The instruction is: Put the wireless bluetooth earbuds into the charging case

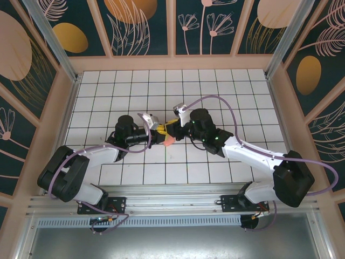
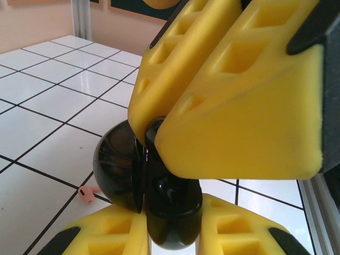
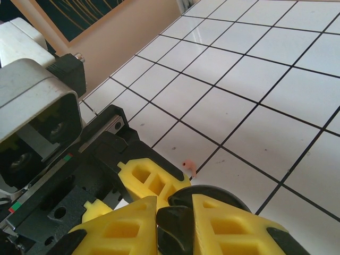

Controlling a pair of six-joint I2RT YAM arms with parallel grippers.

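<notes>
Left hand (image 2: 172,231) and right hand (image 3: 174,226) pinch one glossy black shell (image 2: 114,164), jaws closed; small pink piece (image 2: 86,194) lies near the counter (image 3: 255,117) centre. Insertion seems pending: free one hand next.

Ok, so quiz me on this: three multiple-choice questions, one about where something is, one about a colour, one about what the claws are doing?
1. Where is the small pink piece?
A on the tiled table
B inside a claw
C on the wall

2. What colour are the claw fingers?
A blue
B yellow
C green

3. What are the left claw and right claw doing?
A both wide open
B both shut on the glossy black object
C pouring water

Answers:
1 A, it lies on a white tile near a grid line.
2 B, they are yellow in both wrist views.
3 B, the black object sits pinched between each pair of fingers.
</notes>
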